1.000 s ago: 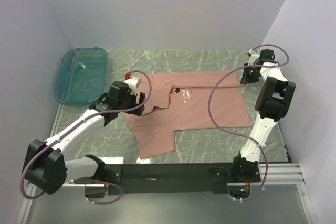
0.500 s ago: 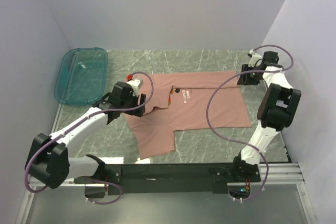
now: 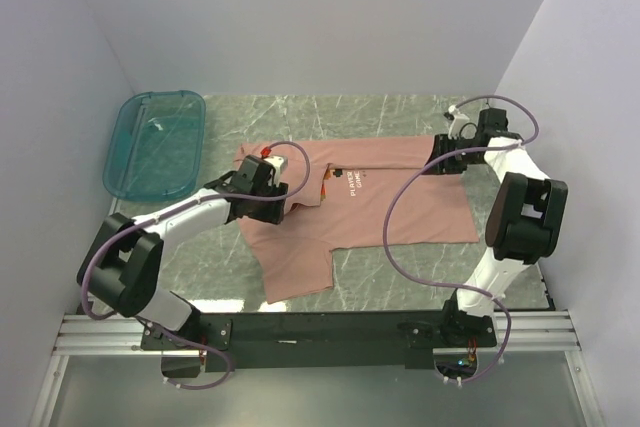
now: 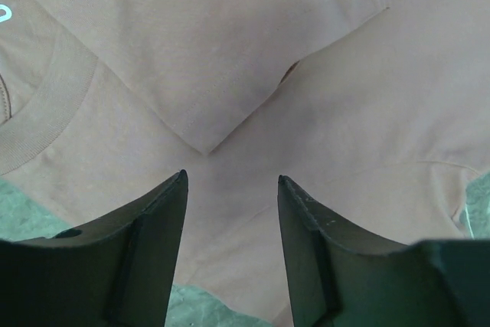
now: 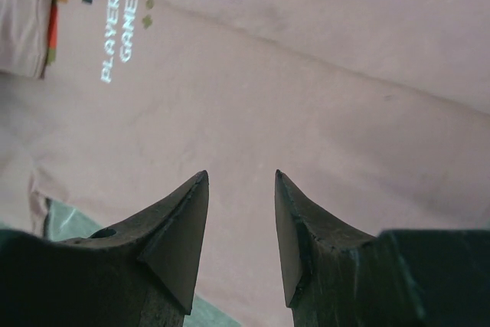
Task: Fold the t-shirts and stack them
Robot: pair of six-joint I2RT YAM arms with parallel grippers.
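The salmon-pink t-shirt [image 3: 380, 209] lies flat on the marbled table, part folded, with its white lettering [image 3: 352, 183] facing up. My left gripper [image 3: 272, 192] hovers low over the shirt's left end near the collar. In the left wrist view it [image 4: 232, 183] is open and holds nothing, with a folded sleeve corner [image 4: 207, 143] just ahead of the tips. My right gripper [image 3: 441, 155] is over the shirt's far right corner. Its jaws [image 5: 241, 178] are open above plain fabric [image 5: 321, 105], and the print [image 5: 119, 36] lies beyond them.
A teal translucent bin [image 3: 155, 142] sits at the far left of the table. White walls close in the back and both sides. The black rail [image 3: 330, 327] with the arm bases runs along the near edge. Bare green marble [image 3: 400, 267] shows in front of the shirt.
The left arm slid right onto the shirt's left end while its jaws narrowed. The right arm swung left from beside the far right corner to over it, and its jaws opened.
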